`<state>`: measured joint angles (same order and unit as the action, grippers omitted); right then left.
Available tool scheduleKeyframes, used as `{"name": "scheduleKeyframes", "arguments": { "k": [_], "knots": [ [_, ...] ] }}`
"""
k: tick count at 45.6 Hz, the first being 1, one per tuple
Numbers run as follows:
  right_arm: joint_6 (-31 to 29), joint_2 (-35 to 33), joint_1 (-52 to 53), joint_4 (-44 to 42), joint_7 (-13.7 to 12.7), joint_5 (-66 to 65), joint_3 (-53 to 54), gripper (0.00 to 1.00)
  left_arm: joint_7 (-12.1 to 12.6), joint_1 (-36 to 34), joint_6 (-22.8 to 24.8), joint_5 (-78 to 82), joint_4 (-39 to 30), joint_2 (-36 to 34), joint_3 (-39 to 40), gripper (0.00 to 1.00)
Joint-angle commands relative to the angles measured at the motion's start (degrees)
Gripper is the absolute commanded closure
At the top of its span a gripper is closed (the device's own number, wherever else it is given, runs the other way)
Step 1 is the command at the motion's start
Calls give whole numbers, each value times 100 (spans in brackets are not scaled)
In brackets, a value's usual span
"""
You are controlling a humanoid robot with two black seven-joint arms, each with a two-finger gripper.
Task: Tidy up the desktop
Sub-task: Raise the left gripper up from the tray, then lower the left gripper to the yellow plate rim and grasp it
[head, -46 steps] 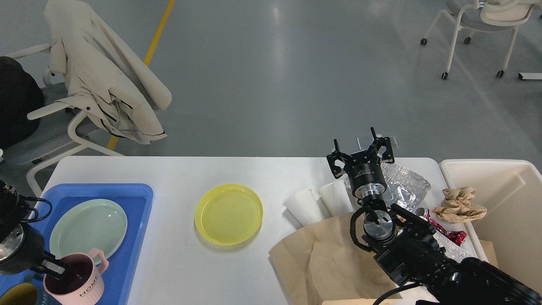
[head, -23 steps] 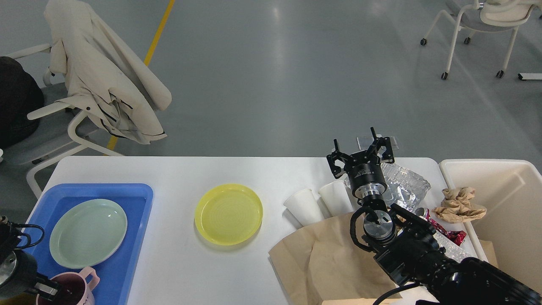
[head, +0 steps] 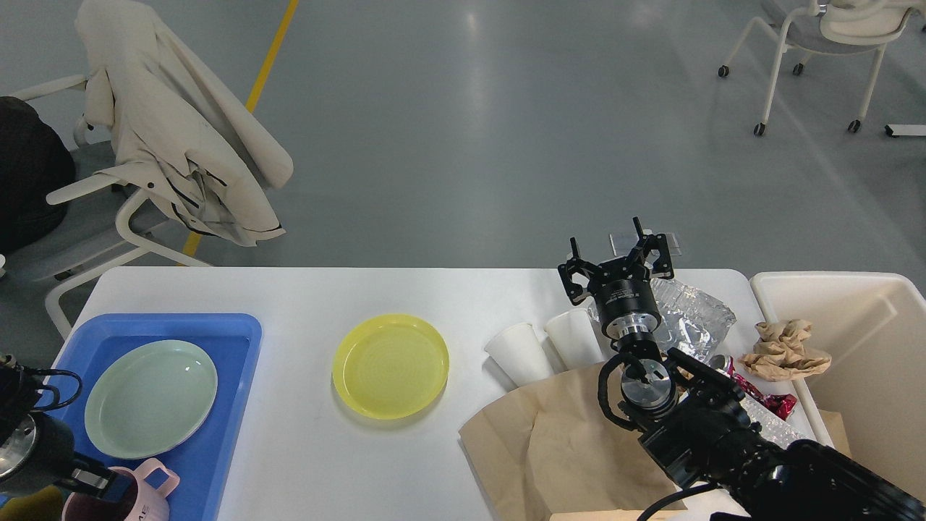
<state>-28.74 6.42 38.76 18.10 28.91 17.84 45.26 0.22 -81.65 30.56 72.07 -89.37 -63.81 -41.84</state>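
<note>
Right end effector hangs spread above the bench by two paper cups. Left end effector releases the pink mug rim on the blue tray.

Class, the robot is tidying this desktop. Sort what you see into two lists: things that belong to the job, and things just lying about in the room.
Belongs to the job:
desktop
yellow plate
two white paper cups
brown paper bag
crumpled foil
blue tray
cream bin
pink mug

Just lying about:
jacket on the chair
wheeled chair
</note>
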Motion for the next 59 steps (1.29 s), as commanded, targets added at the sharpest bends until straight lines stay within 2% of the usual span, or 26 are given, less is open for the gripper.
{"name": "scheduleKeyframes", "arguments": {
  "k": [1, 6, 10, 14, 19, 23, 26, 29, 33, 37, 42, 46, 52, 55, 59],
  "knots": [
    [0, 0, 0, 0, 0, 0, 0, 0, -83, -369, 1248, -70, 7, -421, 1114, 27],
    [0, 0, 0, 0, 0, 0, 0, 0, -13, -782, 2444, -219, 69, -528, 2475, 27],
    [0, 0, 0, 0, 0, 0, 0, 0, 162, -949, 2444, -500, 498, -361, 3610, 27],
    [0, 0, 0, 0, 0, 0, 0, 0, 452, -976, 2444, -939, 947, 244, 4481, 27],
    [0, 0, 0, 0, -8, 0, 0, 0, 839, -1475, 2444, -1274, 1412, 895, 4737, 27],
    [0, 0, 0, 0, 0, 0, 0, 0, 857, -1574, 2444, -1301, 1457, 1150, 4632, 27],
    [0, 0, 0, 0, 0, 0, 0, 0, 875, -1574, 2444, -1327, 1440, 1274, 4317, 27],
    [0, 0, 0, 0, 0, 0, 0, 0, 796, -1652, 2316, -1380, 1440, 1423, 3527, 27],
    [0, 0, 0, 0, 0, 0, 0, 0, 647, -2135, 1279, -1853, 1379, 1906, 1973, 27],
    [0, 0, 0, 0, 0, 0, 0, 0, 410, -2653, 321, -2845, 1212, 2529, 58, 27],
    [0, 0, 0, 0, 0, 0, 0, 0, -21, -2866, -900, -3760, 1088, 3435, -1580, 27],
    [0, 0, 0, 0, 0, 0, 0, 0, -206, -2603, -1473, -4025, 1088, 3910, -1968, 27],
    [0, 0, 0, 0, 0, 0, 0, 0, -145, -2110, -1799, -4184, 1132, 4078, -2004, 27],
    [0, 0, 0, 0, 0, 0, 0, 0, -66, -1812, -1965, -4192, 1237, 4192, -1978, 27],
    [0, 0, 0, 0, 0, 0, 0, 0, 267, -1346, -2229, -4192, 1580, 4368, -1925, 27]
  ]
}}
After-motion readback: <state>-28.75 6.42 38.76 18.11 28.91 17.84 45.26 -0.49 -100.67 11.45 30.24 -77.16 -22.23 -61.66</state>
